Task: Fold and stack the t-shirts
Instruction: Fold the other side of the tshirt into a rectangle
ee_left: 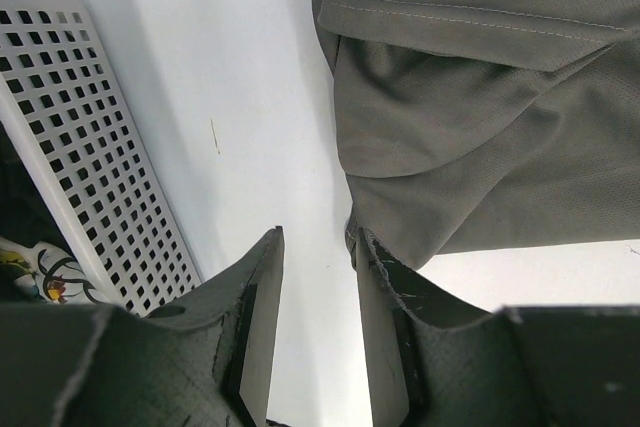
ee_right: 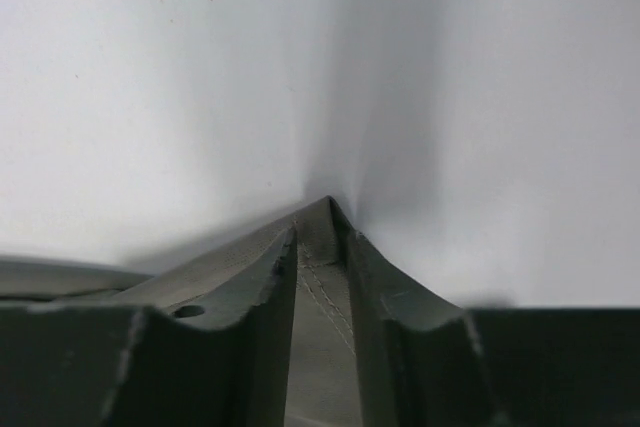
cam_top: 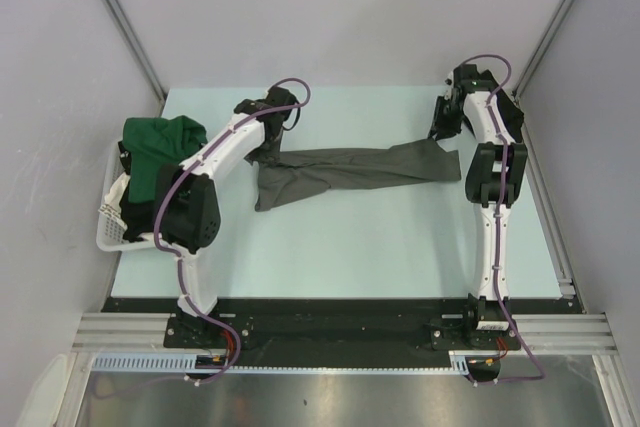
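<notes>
Pale walls close in a light counter (cam_top: 350, 247), and the task looks barely begun. One grey t-shirt (cam_top: 350, 172) lies across the middle, drawn into a long rumpled band from 9 o'clock towards 3 o'clock, neither spread flat nor folded. A black cloth already lies at the counter's far right corner.

At the band's 3 o'clock end the right end effector (ee_right: 320, 222) is closing on a stitched hem, the cloth tented up between its jaws. At the 9 o'clock end the left end effector (ee_left: 318, 237) stands narrowly parted with bare counter showing through the gap. The shirt's edge just touches one fingertip (ee_left: 365, 247), and it seems to hold nothing.

A white basket (cam_top: 108, 232) sits at the counter's 9 o'clock edge with the green t-shirt (cam_top: 155, 137) heaped on its rim. A dark mass below it may be the black t-shirt (cam_top: 140, 209), though the arm partly hides it. These three garments remain to be flattened, folded and stacked.
</notes>
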Motion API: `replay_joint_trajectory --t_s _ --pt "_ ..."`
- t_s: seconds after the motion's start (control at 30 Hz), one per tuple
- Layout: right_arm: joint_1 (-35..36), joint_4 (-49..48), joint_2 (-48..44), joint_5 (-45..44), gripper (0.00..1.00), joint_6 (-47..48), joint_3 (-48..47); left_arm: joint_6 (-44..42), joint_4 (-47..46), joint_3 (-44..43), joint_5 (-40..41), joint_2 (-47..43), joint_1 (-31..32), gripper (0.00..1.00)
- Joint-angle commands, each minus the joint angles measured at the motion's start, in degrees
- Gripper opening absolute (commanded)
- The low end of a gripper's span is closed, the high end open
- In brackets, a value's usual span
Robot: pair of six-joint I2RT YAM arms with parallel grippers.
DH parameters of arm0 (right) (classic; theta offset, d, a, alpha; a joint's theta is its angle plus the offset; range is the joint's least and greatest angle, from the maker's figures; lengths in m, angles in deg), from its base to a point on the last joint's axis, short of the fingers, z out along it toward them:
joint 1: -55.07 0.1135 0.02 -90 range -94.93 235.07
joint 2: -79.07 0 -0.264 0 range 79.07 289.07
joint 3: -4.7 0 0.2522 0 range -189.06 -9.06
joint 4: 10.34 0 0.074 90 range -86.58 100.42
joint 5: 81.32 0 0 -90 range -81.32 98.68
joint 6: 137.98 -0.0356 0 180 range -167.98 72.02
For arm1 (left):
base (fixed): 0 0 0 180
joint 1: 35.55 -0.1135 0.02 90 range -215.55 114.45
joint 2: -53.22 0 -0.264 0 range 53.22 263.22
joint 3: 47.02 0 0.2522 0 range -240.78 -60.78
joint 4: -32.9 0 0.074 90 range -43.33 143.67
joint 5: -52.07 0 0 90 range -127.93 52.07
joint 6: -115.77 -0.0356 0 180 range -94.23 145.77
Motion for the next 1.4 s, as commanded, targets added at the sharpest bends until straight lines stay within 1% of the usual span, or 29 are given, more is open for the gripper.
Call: replay_joint_trajectory --t_s 0.0,0.27,0.37,0.5,0.57,0.83,0.97,1.1,1.37 --pt "-0.81 -0.88 -1.57 0.79 0.29 -0.7 1.59 0.65 0.27 -0.34 -0.41 -2.97 0.16 0.4" --pt "-1.25 -2.02 -4.39 1.58 0.27 -0.7 6.87 1.08 0.19 0.36 -1.12 -3.59 0.51 0.4" --pt "-1.25 -2.37 -4.83 1.85 0.21 -0.79 8.19 1.35 0.1 1.07 -0.94 -4.38 0.59 0.4" --pt "-1.16 -2.81 -4.92 2.2 0.04 -1.23 8.28 1.52 -0.08 2.56 -0.68 -5.52 0.68 0.4" --pt "-1.16 -2.73 -4.92 2.46 0.0 -1.4 7.76 1.79 -0.17 3.26 -0.59 -6.05 0.68 0.4" --pt "-1.77 -2.46 -7.55 2.37 0.0 -1.4 8.01 2.05 -0.08 3.71 -0.68 -7.02 0.86 0.39" --pt "-2.57 -2.64 -10.01 1.94 0.0 -1.31 9.77 1.96 -0.08 3.62 -0.76 -7.46 1.12 0.39" --pt "-3.62 -3.52 -12.73 0.88 0.0 -1.4 13.54 1.79 -0.08 4.23 -0.85 -8.16 1.12 0.39" --pt "-5.9 -4.48 -16.43 -0.35 0.0 -1.49 17.07 1.7 -0.69 6.25 -1.29 -10.09 1.39 0.39"
